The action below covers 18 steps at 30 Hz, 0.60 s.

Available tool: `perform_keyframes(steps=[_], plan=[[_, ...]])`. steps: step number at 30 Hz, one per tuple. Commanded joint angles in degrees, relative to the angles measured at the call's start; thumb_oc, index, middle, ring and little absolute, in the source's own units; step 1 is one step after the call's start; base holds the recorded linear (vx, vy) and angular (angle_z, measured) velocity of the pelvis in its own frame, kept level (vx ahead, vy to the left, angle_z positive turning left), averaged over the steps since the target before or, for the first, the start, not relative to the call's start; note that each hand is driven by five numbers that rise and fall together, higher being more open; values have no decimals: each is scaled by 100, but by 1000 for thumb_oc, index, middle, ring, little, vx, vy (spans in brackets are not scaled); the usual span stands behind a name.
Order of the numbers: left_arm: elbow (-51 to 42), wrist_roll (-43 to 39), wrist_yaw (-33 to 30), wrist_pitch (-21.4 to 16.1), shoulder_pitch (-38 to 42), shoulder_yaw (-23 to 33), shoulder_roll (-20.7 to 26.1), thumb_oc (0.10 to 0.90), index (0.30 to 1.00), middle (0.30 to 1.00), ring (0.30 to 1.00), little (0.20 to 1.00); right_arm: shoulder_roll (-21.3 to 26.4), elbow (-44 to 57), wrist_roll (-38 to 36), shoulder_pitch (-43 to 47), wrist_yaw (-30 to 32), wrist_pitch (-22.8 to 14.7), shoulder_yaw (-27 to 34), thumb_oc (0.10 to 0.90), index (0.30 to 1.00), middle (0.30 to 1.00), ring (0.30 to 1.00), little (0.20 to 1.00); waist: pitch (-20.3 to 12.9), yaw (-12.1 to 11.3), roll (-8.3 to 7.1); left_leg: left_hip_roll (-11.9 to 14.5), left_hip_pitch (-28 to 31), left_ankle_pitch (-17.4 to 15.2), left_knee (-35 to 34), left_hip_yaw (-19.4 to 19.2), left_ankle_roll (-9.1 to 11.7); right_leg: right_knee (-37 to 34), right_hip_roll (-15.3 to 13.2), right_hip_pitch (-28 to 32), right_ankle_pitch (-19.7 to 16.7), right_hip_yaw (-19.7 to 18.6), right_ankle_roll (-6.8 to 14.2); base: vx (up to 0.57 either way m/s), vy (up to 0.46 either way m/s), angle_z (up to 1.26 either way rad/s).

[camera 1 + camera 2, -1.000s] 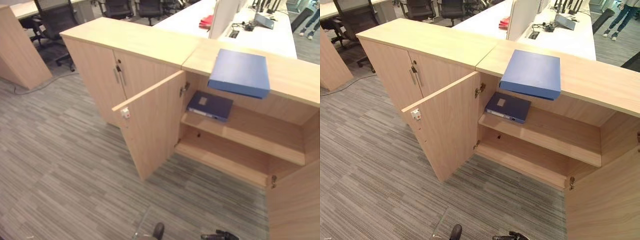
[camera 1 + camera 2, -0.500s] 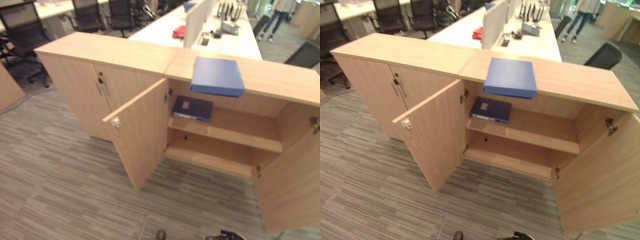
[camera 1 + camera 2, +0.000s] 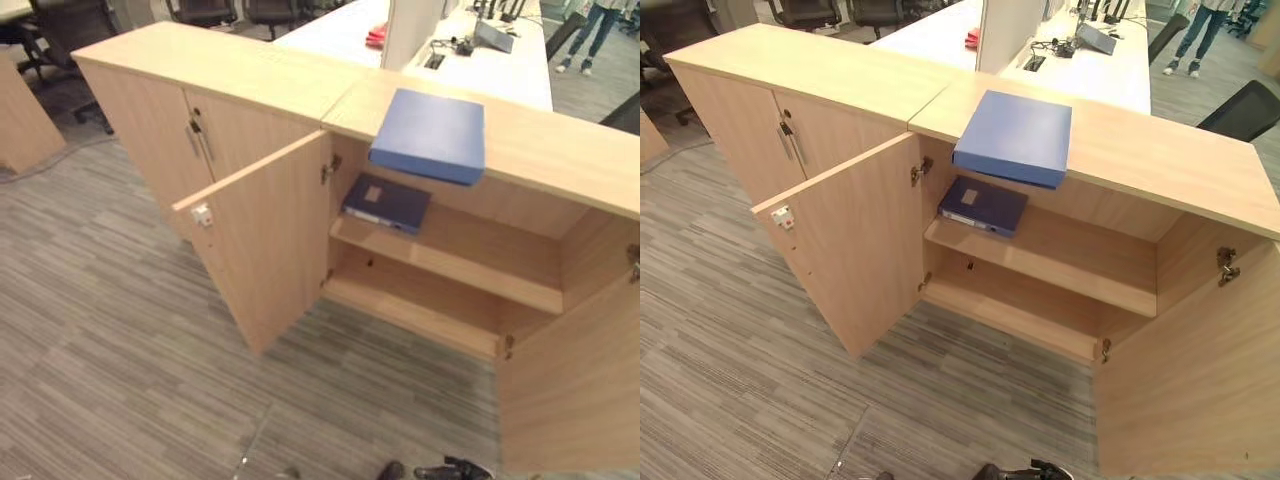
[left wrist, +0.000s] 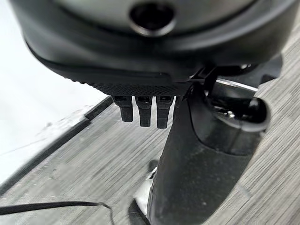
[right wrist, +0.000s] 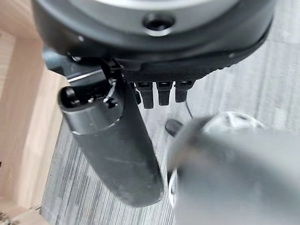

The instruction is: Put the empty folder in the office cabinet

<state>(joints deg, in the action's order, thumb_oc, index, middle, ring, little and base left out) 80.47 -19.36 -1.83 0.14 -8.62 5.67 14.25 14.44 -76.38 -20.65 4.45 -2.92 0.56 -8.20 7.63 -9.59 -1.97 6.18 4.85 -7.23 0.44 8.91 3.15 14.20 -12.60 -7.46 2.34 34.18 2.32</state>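
A light blue folder lies flat on top of the wooden office cabinet, its near edge jutting a little over the front. Both cabinet doors stand open, the left door swung out towards me and the right door close at the lower right. Inside, a darker blue folder lies at the left end of the upper shelf; the lower shelf is bare. My left hand and right hand hang over the carpet, the right one close to the cabinet's right door, both open and holding nothing.
A second cabinet with shut doors adjoins on the left. Behind stands a white desk with a red item and a divider. Office chairs stand at the back left. A person's legs show far back right. Grey carpet lies before the cabinet.
The head camera has shifted, so the whole picture moved. The folders, doors and cabinet stand as before.
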Motion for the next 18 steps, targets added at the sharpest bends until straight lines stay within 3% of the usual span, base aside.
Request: perform_keyframes(steps=[1,4,5,6,10,11,12,15,16,18], plan=[[-17,99,-78,-111,299,-104,84,800,900,900,900,900,90,20,27,-37,70,-18,-12,800,900,900,900,900,87,100,-15,-221,723,-522,-46,132,-46,-550,-397,-180,-798,-273,657,217,-218,37],[-282,-45,-139,-197,508,-293,53,800,900,900,900,900,146,60,-45,-87,130,-76,64,800,900,900,900,900,123,223,-27,58,527,-156,270,-228,175,-474,-321,64,-472,47,501,215,-248,52],[-390,-23,-130,-200,607,-406,43,800,900,900,900,900,153,66,-89,-77,142,-86,103,800,900,900,900,900,140,330,-50,177,341,99,494,-682,252,-483,-326,210,-358,153,423,122,-171,52],[-394,-24,-132,-196,611,-408,43,800,900,900,900,900,153,65,-90,-74,142,-86,107,800,900,900,900,900,143,326,-51,181,330,96,509,-681,260,-484,-321,207,-351,154,413,106,-157,53],[-599,68,-87,-235,740,-587,40,800,900,900,900,900,145,51,-124,-88,125,-117,116,800,900,900,900,900,117,485,-116,328,46,428,1315,-1488,345,-713,-69,548,-126,244,183,90,-184,36],[-603,68,-87,-233,738,-587,41,800,900,900,900,900,145,50,-124,-88,124,-118,116,800,900,900,900,900,115,481,-114,338,27,413,1347,-1487,349,-721,-58,545,-125,243,176,92,-200,2],[-701,25,-58,-237,712,-593,32,800,900,900,900,900,171,33,-50,-77,124,-109,62,800,900,900,900,900,120,442,-147,290,-239,510,1972,-1580,326,-872,92,714,-33,172,77,120,-186,-8],[-1040,-166,-68,-317,606,-525,-10,800,900,900,900,900,234,104,48,-72,123,-109,-13,800,900,900,900,900,180,130,-199,-446,-786,192,2378,-958,158,-1031,190,867,45,-154,34,145,-136,-38],[-1157,-226,-70,-320,573,-532,-27,800,900,900,900,900,241,108,74,-76,128,-113,-36,800,900,900,900,900,206,73,-217,-556,-941,-2,2370,-856,87,-1044,185,920,48,-204,75,127,-59,-75],[-1342,-200,-54,-340,520,-593,-22,800,900,900,900,900,250,98,136,-65,120,-119,-124,800,900,900,900,900,250,-9,-286,-509,-1197,-255,2087,-877,29,-1111,170,987,77,-354,135,132,-23,-58]])
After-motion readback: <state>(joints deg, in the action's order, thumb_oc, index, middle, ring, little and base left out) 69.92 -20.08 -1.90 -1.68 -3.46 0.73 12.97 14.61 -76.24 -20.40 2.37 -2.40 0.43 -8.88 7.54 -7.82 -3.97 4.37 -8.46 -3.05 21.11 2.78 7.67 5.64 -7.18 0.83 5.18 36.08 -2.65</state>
